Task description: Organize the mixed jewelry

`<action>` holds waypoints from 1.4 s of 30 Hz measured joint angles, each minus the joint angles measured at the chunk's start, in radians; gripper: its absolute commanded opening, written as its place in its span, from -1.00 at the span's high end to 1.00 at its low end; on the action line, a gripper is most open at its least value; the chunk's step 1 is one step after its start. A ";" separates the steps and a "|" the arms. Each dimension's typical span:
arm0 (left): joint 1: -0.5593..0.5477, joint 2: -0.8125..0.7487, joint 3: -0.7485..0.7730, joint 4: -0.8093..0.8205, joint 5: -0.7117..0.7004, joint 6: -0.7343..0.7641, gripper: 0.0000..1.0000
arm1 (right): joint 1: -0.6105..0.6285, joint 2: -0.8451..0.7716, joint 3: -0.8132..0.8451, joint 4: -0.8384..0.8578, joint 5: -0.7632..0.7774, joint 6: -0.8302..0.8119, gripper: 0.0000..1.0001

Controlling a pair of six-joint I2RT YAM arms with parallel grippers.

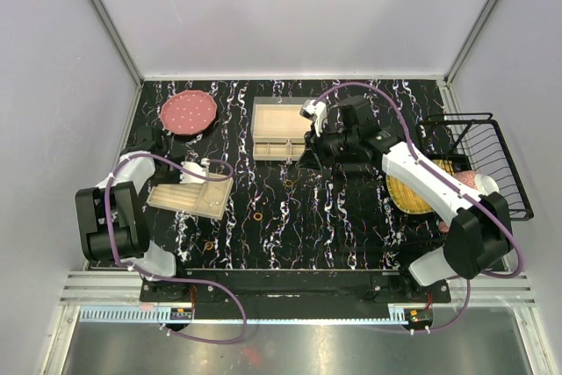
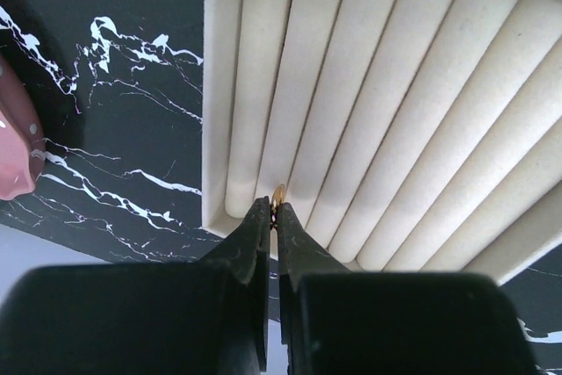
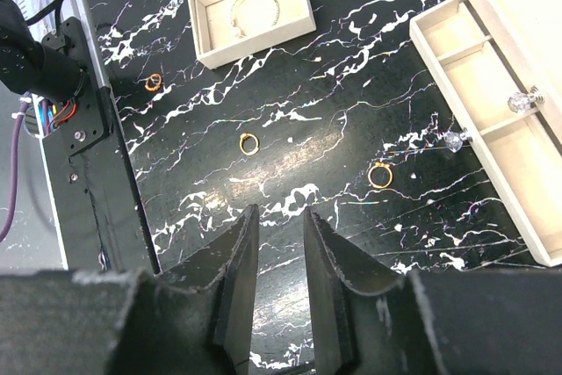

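Observation:
My left gripper (image 2: 273, 208) is shut on a small orange-gold ring (image 2: 278, 193), holding it edge-on over the near end of a groove between the ridges of the beige ring tray (image 2: 395, 111). In the top view this gripper (image 1: 195, 177) hangs over the tray (image 1: 189, 197). My right gripper (image 3: 279, 212) is open and empty above the black tabletop, near the beige drawer box (image 1: 281, 125). Three gold rings (image 3: 248, 142) (image 3: 380, 175) (image 3: 154, 82) lie loose on the table. A pale chain bracelet (image 3: 255, 10) lies in the tray's flat compartment.
The drawer box (image 3: 500, 120) has open compartments and crystal knobs (image 3: 521, 101). A pink dotted plate (image 1: 188, 112) stands at the back left. A black wire basket (image 1: 492, 164) and a yellow dish (image 1: 411, 192) are on the right.

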 measured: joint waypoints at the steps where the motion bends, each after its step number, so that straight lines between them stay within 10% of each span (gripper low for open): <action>1: 0.002 0.002 0.000 0.001 0.000 0.001 1.00 | -0.001 0.000 0.000 0.000 0.000 0.000 0.35; 34: 0.012 0.031 -0.060 0.111 -0.001 0.025 1.00 | -0.004 0.018 0.000 0.000 0.000 0.000 0.35; 42: 0.012 0.018 -0.059 0.109 0.000 -0.013 0.51 | -0.005 0.018 0.000 0.000 0.000 0.000 0.35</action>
